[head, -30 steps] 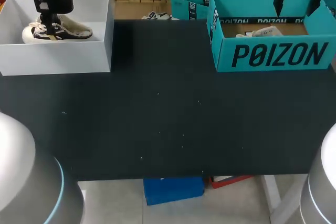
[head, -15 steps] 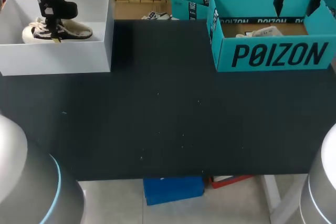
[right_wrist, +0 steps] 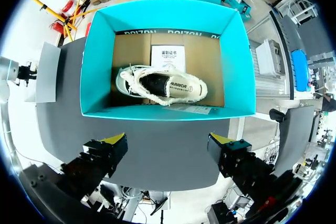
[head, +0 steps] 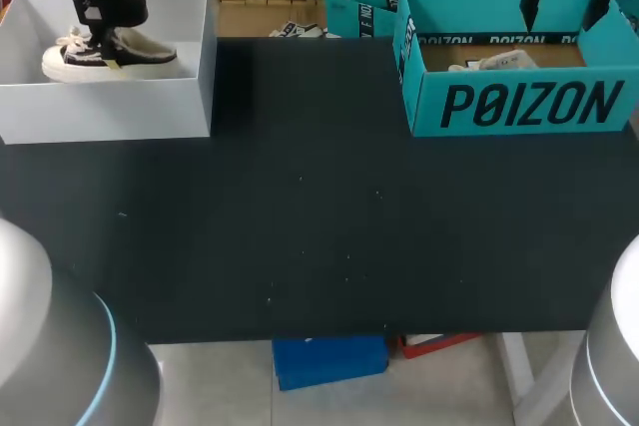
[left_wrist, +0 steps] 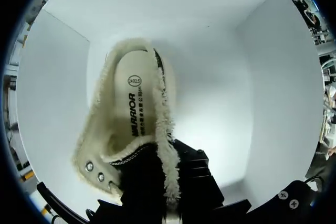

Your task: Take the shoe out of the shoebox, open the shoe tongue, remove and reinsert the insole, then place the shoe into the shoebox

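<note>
Fleece-lined shoe (head: 110, 55) is lifting off the white shoebox (head: 110, 112) floor, your left jaws pinching its collar while right jaws are hanging spread.

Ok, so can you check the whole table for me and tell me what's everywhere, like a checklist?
Surface: black tabletop with a few tiny pale specks.
Job's things: fleece-lined shoe inside the white box; a second shoe lies in the teal shoebox, by a paper sheet.
Clutter: nothing seen.
End effectors: left end effector shut on the fleece-lined shoe at its fluffy collar; right end effector open, above the teal shoebox, holding nothing.
Cables: nothing seen.
Surroundings: nothing seen reaching over the table.
</note>
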